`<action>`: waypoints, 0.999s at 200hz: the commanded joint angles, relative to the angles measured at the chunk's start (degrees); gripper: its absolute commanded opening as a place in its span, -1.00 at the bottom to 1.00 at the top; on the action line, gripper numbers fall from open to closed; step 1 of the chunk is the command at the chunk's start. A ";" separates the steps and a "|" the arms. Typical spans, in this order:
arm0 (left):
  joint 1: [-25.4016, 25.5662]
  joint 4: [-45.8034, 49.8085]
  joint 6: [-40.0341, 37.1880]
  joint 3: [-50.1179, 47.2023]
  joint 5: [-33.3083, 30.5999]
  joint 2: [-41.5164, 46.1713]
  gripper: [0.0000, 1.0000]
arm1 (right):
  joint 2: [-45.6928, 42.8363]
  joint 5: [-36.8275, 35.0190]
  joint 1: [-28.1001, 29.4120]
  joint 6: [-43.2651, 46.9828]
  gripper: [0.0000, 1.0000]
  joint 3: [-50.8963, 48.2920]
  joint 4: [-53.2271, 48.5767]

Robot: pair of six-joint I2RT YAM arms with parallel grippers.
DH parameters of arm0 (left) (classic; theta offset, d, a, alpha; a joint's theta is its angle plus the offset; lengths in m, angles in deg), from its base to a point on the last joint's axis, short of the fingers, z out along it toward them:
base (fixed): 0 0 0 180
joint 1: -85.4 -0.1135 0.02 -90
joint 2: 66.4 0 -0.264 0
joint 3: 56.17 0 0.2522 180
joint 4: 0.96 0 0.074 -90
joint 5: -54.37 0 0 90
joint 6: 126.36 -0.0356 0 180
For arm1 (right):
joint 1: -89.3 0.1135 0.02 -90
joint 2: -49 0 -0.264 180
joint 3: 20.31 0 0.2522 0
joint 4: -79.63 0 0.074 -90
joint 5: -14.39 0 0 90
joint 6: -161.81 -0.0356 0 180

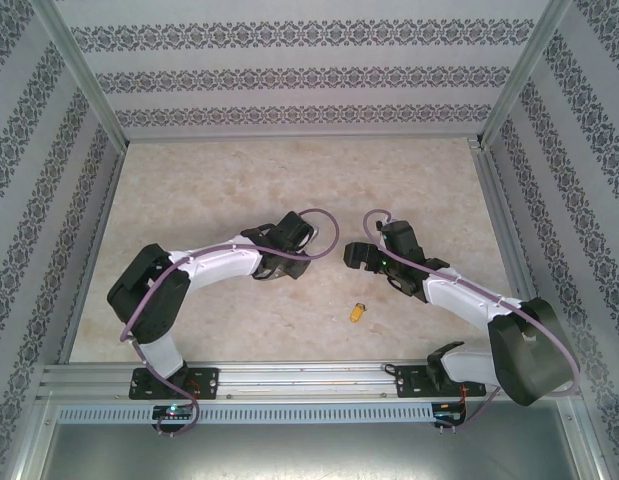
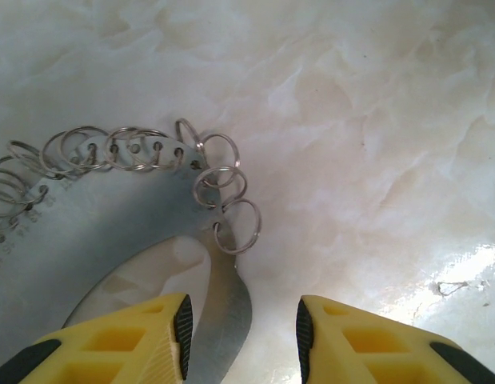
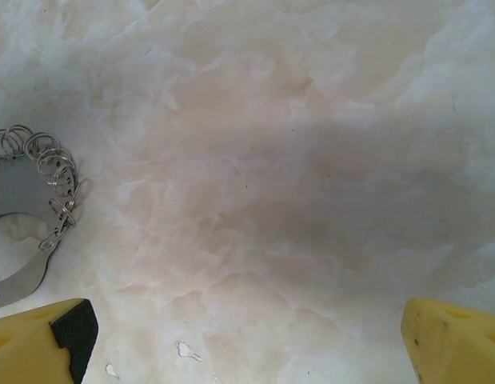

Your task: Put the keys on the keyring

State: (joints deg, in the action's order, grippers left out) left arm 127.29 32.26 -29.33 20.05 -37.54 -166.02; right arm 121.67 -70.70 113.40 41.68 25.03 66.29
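Observation:
The keyring (image 2: 87, 224) is a flat grey metal hoop lying on the marble table, with several small split rings (image 2: 231, 228) threaded along its rim. My left gripper (image 2: 243, 336) is open low over it, and the hoop's curved end (image 2: 227, 312) lies between the fingers, close to the left pad (image 2: 183, 332). My right gripper (image 3: 247, 344) is wide open over bare table, with the keyring (image 3: 27, 184) at that view's left edge. One key (image 1: 358, 311) with a yellow-orange head lies on the table nearer the arm bases, apart from both the left gripper (image 1: 301, 236) and the right gripper (image 1: 353, 256).
Patterned walls and aluminium posts (image 1: 84, 90) enclose the table on three sides. A metal rail (image 1: 309, 375) runs along the near edge by the arm bases. Small white chips (image 3: 185, 350) mark the surface under the right gripper.

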 commanded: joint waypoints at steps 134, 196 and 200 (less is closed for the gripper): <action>-0.32 -4.19 -2.70 1.66 -3.42 -7.54 -0.37 | 0.64 0.01 -0.76 -0.99 0.95 0.73 0.36; -0.31 -5.05 -2.95 2.90 -5.82 -7.67 -0.39 | 0.81 0.61 -0.90 -0.90 0.95 0.51 1.06; -0.26 -5.05 -3.05 2.95 -5.91 -7.61 -0.38 | 0.88 0.63 -0.94 -0.95 0.95 0.51 1.07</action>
State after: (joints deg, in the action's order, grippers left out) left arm 127.29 28.30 -31.30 21.62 -41.34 -173.30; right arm 121.99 -70.38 113.03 41.51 25.03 66.38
